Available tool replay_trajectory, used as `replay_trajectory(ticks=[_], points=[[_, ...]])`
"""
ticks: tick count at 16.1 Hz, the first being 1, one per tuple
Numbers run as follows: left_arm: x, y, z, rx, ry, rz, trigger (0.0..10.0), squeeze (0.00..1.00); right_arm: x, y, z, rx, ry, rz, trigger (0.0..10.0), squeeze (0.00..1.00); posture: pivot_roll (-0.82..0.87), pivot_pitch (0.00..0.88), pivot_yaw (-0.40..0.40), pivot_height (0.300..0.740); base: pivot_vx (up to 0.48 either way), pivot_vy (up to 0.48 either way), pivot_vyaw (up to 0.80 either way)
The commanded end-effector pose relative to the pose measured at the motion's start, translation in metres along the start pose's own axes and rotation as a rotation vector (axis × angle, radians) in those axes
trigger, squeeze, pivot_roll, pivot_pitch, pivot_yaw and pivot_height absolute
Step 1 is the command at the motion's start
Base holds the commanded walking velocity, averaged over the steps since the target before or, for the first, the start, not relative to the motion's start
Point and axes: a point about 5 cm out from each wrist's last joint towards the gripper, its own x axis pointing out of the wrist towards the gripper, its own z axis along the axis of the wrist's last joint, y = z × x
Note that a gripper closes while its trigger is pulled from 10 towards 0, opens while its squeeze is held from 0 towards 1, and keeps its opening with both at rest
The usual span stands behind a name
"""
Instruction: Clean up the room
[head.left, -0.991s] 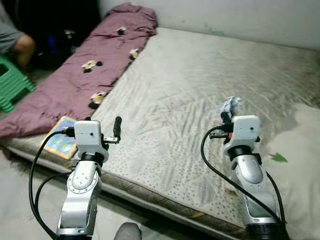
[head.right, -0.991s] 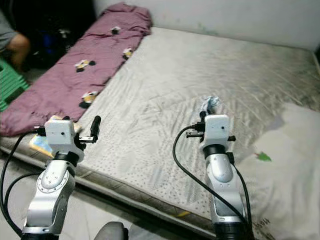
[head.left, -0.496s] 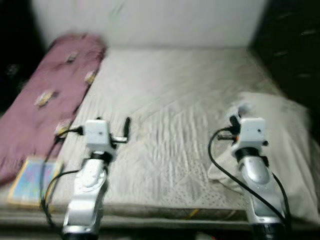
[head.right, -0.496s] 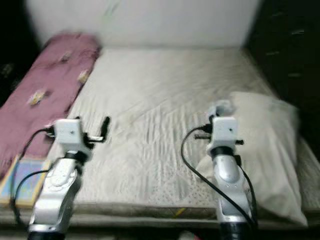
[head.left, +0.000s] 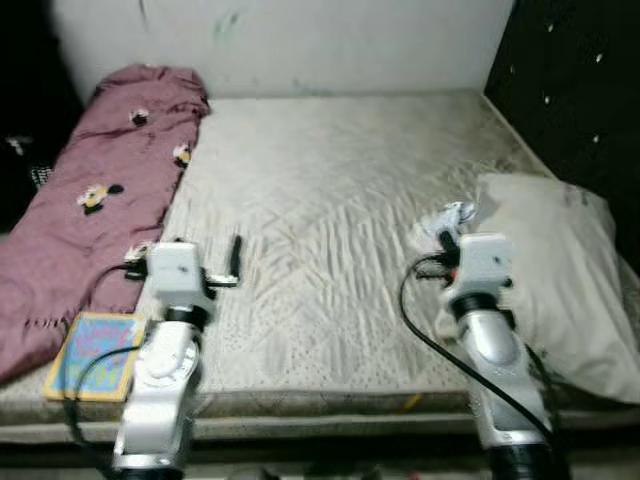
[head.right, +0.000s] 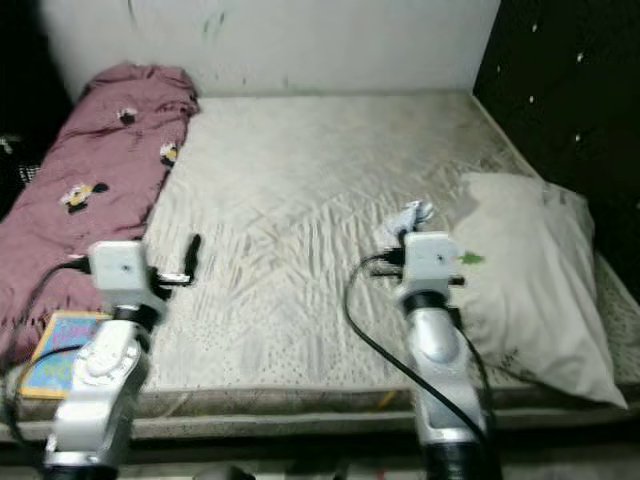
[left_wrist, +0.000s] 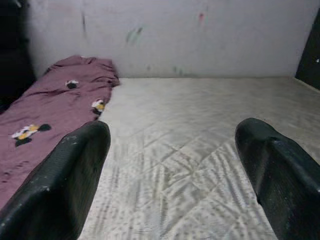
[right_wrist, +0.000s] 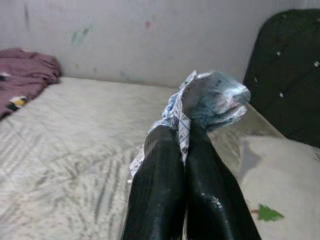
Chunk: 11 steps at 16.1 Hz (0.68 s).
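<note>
Crumpled wrapper (right_wrist: 210, 97) clamped in right fingers (right_wrist: 165, 165) near pillow (head.left: 555, 260); left fingers (left_wrist: 75, 165) apart over mattress (head.left: 330, 190)

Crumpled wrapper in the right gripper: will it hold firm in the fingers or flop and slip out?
The crumpled wrapper looks thin and creased, so it is probably very light and floppy. The right gripper is shut on a narrow strip of it while the bunched part sticks out above, so it could tear or slide free under a quick swing.

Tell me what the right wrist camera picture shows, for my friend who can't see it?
The right gripper has its two black fingers shut on a crumpled wrapper, held above a pale mattress. A white pillow lies beside it, a maroon blanket at the far side, and a wall behind.
</note>
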Motion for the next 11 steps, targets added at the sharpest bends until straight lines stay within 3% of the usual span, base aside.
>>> replay_trajectory(ticks=[1,4,11], points=[[0.0010,-0.0037,0.0026,-0.015,-0.008,-0.026,10.0,0.00,0.0003,-0.0020,0.0024,0.003,-0.008,-0.001,10.0,0.00,-0.05,0.000,0.040,0.740,0.000,0.480,0.00],[-0.0002,-0.0055,0.0029,-0.059,0.000,-0.045,10.0,0.00,0.0008,-0.0019,0.0014,0.002,-0.004,0.003,10.0,0.00,-0.04,0.000,0.031,0.740,0.000,0.480,0.00],[-0.0008,-0.0052,0.0032,-0.064,0.006,-0.056,10.0,0.00,0.0024,-0.0007,-0.0003,-0.003,0.005,0.011,10.0,0.00,-0.04,0.000,0.027,0.740,0.000,0.480,0.00]])
